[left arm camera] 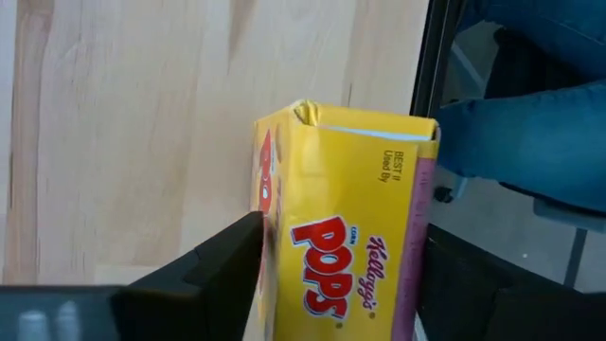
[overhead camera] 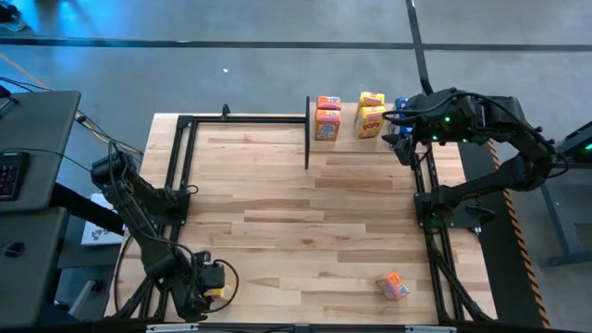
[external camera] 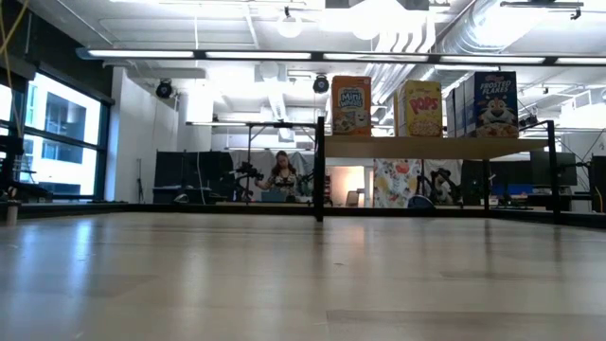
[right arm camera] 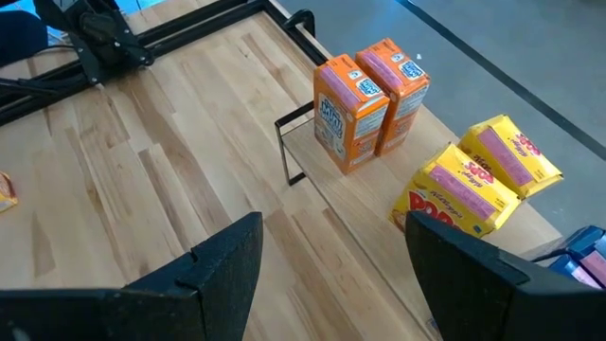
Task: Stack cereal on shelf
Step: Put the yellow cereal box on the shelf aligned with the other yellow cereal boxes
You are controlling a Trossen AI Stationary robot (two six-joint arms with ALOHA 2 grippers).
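The shelf stands at the table's far right; it also shows in the low view. On it stand two orange boxes, two yellow Pops boxes and blue boxes. Another orange box lies flat on the tabletop near the near right corner. My left gripper is at the near left corner, closing on a yellow Pops box. My right gripper is open and empty, by the shelf's right end near the blue boxes. My left gripper has the yellow Pops box between its two fingers, one by each of two opposite faces, with the printed face between them turned toward the wrist camera. The box's flap end faces the wrist. Whether the box is clear of the table, I cannot tell.
Black frame rails run along the table's left, far and right sides, with an upright at the shelf's left end. A desk with a keyboard stands to the left. A person sits far behind the table; a leg in jeans shows beside the table's edge.
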